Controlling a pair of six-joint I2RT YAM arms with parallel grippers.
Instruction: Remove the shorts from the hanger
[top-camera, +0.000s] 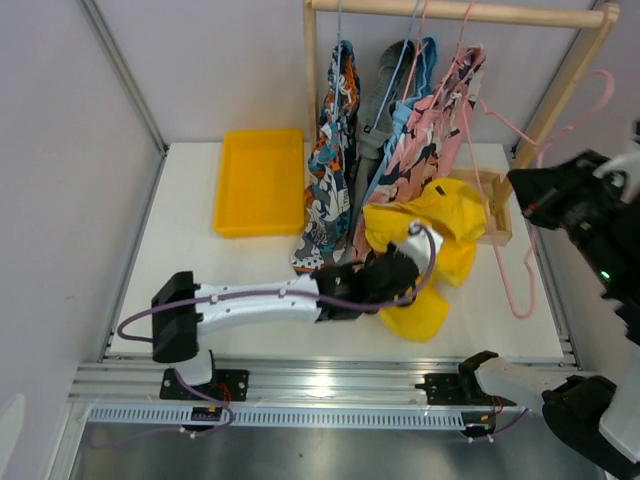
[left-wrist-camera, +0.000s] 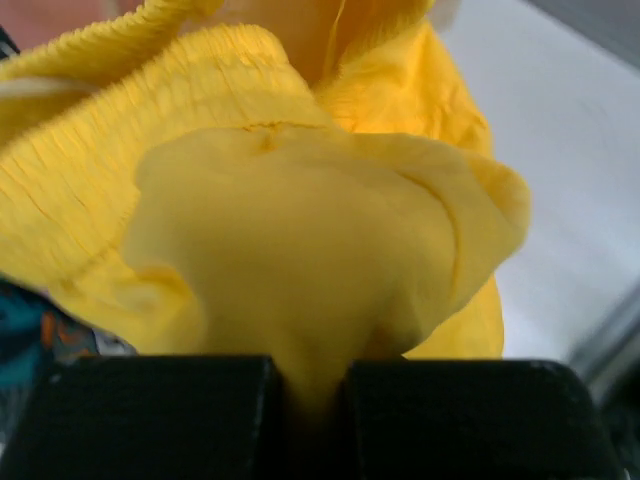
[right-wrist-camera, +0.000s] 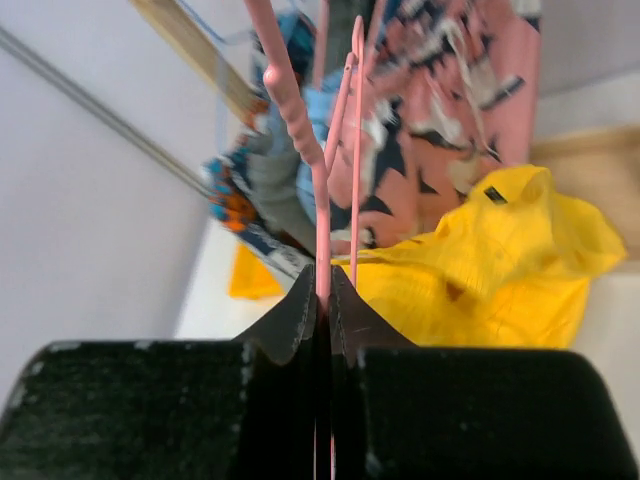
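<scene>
my left gripper (left-wrist-camera: 310, 390) tight on yellow shorts (top-camera: 440, 225), right gripper (right-wrist-camera: 322, 300) tight on pink hanger (right-wrist-camera: 290, 100), yellow tray (top-camera: 258, 231) well apart

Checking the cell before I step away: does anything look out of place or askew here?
Two things. The yellow shorts hang crumpled above the table, a fold pinched in the left jaws. The pink hanger is off the wooden rail, tilted and clamped in the right jaws.
</scene>
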